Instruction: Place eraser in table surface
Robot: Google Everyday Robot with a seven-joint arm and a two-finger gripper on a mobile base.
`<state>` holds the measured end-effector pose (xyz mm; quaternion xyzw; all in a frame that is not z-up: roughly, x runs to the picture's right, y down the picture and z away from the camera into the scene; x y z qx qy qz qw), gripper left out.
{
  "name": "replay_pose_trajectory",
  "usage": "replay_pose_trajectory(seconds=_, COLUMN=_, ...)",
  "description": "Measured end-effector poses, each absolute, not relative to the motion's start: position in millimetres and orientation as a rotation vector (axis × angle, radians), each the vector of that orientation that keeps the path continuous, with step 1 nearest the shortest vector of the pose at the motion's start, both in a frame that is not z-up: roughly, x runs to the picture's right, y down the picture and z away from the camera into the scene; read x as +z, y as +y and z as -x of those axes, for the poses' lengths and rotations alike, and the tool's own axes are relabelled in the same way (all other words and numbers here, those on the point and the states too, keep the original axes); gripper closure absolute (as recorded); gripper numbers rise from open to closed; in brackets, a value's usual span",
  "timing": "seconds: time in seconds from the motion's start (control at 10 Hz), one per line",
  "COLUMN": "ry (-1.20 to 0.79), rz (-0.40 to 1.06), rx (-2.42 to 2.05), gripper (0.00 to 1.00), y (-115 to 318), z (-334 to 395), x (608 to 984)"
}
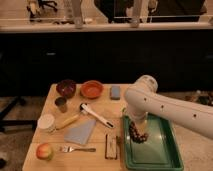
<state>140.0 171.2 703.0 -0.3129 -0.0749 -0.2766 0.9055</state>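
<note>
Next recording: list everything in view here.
eraser: one, dark with pale strip, front
table surface: one, light tan
tray: one, green, right
dark bowl: one, brown, back left
orange bowl: one, orange, back
block: one, blue-grey, back
cup: one, dark, left
tub: one, white, left edge
tool: one, tan, beside tub
brush: one, white, centre
cloth: one, grey-blue, centre
apple: one, red-yellow, front left
fork: one, silver, front
arm: one, white, right
gripper: one, white, over tray
</note>
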Motion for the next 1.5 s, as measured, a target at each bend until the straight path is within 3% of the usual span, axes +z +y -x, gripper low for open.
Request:
replay_pose_trajectory(seconds=0.6, ry=-0.271, rz=0.655, rx=-0.851, gripper=0.2, y=195.3, z=-63.7, x=712.8)
replay_pose_trajectory(seconds=1.5, ry=-0.413, rz=0.621, rx=-1.046, gripper=0.2, y=227.3, z=-46.2, x=723.0)
